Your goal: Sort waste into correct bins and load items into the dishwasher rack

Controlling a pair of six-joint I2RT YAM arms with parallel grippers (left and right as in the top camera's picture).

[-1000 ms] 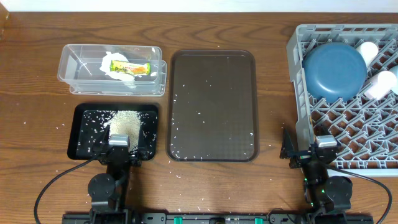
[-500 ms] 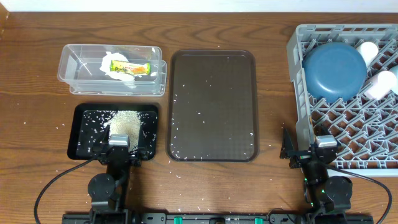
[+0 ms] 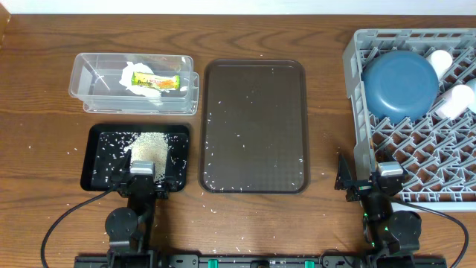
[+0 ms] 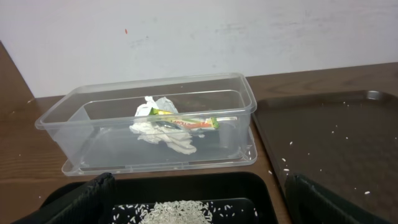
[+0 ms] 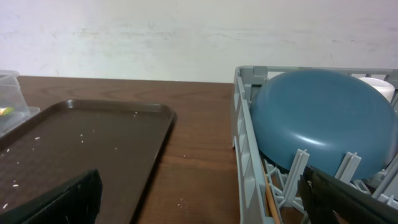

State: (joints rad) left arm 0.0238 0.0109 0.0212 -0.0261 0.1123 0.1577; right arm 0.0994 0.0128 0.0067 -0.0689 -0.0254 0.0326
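Observation:
The clear tub (image 3: 89, 82) at the back left holds the crumpled tissue (image 3: 134, 78) and the yellow-green wrapper (image 3: 156, 82); both also show in the left wrist view, tissue (image 4: 158, 127) and wrapper (image 4: 186, 121). The black tray (image 3: 100, 160) holds a pile of rice (image 3: 149, 149). My left gripper (image 3: 141, 167) (image 4: 199, 208) is open and empty over that tray's near edge. The grey rack (image 3: 416, 152) holds the dark-blue bowl (image 3: 399, 83) (image 5: 323, 118), two white cups (image 3: 440, 61) and a chopstick (image 5: 270, 202). My right gripper (image 3: 372, 177) (image 5: 202, 199) is open and empty, astride the rack's near-left wall.
The brown serving tray (image 3: 255, 126) lies in the middle with scattered rice grains on it. Loose grains also lie on the wooden table around both trays. The rack's left wall (image 5: 245, 155) stands between my right fingers.

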